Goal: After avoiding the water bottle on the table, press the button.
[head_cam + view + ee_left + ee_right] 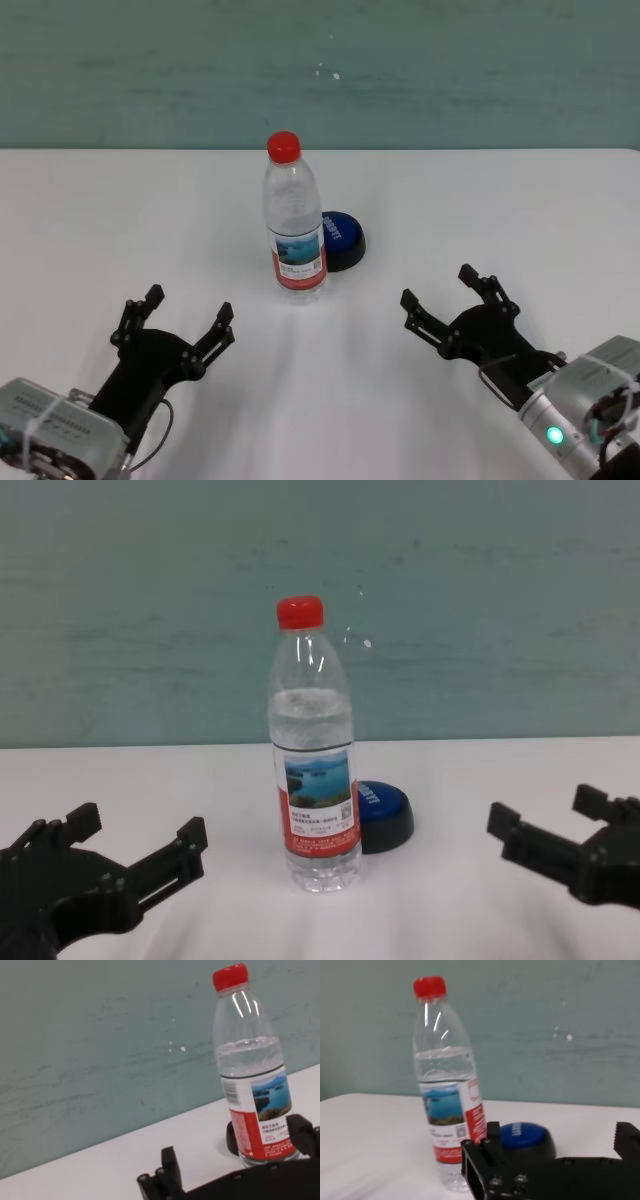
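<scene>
You are seeing both pincers spread wide and holding nothing, the left gripper (187, 316) and right gripper (445, 290) hovering low over the table (90, 230), one on each side of the water bottle (294, 222). The bottle is standing upright mid-table, clear with a red cap and lake label, apparently partly filled. The blue button (340, 238) is sitting just behind it to the right; the right wrist view is showing its dome (522, 1139), while the left wrist view is showing only a dark sliver.
</scene>
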Robot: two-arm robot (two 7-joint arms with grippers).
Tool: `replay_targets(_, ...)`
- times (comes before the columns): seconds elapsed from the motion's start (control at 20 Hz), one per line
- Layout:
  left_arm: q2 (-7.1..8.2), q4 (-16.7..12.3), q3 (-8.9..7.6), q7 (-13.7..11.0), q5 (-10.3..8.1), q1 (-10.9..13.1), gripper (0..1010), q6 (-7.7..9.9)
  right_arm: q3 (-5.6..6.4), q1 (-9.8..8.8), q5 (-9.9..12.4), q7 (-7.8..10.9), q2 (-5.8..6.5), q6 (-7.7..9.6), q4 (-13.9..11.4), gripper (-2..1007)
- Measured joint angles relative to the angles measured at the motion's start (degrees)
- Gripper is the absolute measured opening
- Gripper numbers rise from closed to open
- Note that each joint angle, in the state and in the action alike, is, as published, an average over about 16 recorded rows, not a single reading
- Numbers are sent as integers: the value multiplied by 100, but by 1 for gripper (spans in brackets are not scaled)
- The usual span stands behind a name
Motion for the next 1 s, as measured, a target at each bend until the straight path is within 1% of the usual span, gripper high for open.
replay_targets(0.2,0,0,0,0,0,0,1000,0,-18,13,-16,16,-60,66,56,1004)
replay_targets(0.45,0,0,0,0,0,0,1001,0,0,13,-1,-1,-120,94,98,1004)
replay_targets(0.65,0,0,0,0,0,0,1000,0,43,4,42,-9,-171,51,118,1004)
replay_targets(1.0,0,0,0,0,0,0,1000,0,129,-23,148,20,-235,-87,129,1004)
